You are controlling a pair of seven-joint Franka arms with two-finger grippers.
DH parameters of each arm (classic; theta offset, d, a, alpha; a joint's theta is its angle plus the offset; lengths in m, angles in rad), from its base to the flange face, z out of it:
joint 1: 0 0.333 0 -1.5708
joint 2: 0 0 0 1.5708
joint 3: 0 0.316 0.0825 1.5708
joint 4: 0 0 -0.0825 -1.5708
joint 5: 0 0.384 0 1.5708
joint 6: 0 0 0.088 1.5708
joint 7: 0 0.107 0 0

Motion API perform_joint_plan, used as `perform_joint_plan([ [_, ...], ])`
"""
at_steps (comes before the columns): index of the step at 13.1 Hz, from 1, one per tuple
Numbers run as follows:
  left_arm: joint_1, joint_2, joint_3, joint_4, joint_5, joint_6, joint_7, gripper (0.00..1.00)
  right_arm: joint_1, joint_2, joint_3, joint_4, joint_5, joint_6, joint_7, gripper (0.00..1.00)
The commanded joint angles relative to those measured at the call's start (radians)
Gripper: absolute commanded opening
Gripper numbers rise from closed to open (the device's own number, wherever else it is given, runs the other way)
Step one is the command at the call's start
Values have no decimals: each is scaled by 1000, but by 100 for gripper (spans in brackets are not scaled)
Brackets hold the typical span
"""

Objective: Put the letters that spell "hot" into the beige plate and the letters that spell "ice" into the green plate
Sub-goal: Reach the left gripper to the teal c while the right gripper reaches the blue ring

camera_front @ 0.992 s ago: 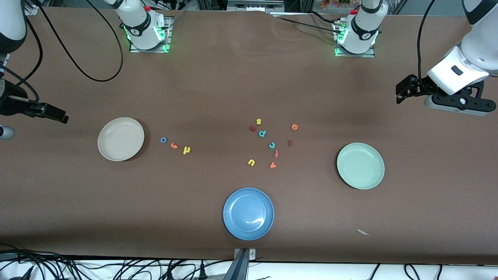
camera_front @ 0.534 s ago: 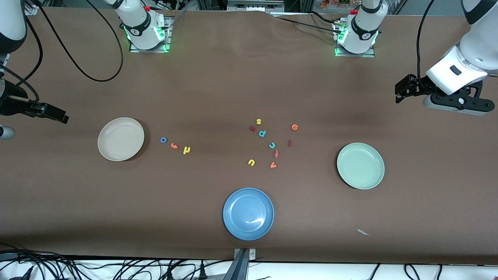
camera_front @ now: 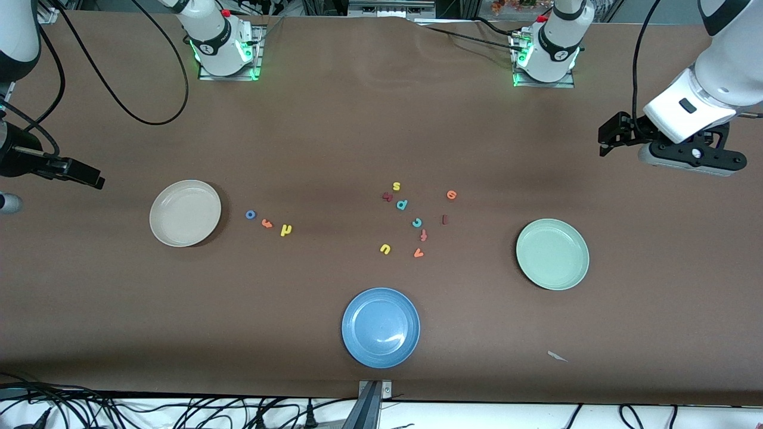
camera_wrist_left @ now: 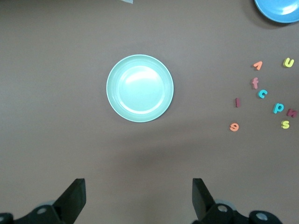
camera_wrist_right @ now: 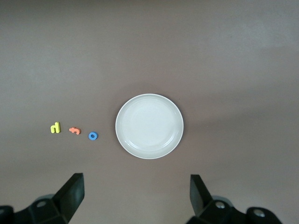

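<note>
The left end effector, fingers spread and empty, hangs over bare tabletop at its arm's end, with the green plate lying below it toward the middle and the dark red i, teal c and orange e well apart from it. The right end effector, also spread and empty, waits at its own end just beside the beige plate; the blue o, orange t and yellow h line up past that plate. Twelve letters and three plates, counting the blue plate, lie on brown tabletop with cables trailing
</note>
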Motion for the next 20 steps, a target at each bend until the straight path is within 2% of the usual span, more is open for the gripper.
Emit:
perform_joint_plan([
  [1,-1,39,-44,31,-4,-44,19,100,1,-22,-1,-23,2,-5,10,100],
  [5,-7,125,-124,32,-7,-38,10,100,1,-22,-1,-23,0,-6,10,100],
  [9,-57,261,-135,32,-21,78,-19,100,1,-22,-1,-23,2,-11,10,100],
  [13,-169,373,-136,32,-7,212,-287,100,1,-22,-1,-23,2,-11,10,100],
  [17,-287,527,-133,32,40,418,-571,100,1,-22,-1,-23,2,-15,10,100],
  [20,-312,645,-135,37,137,545,-619,100,3,-21,3,-18,-1,-26,7,100],
])
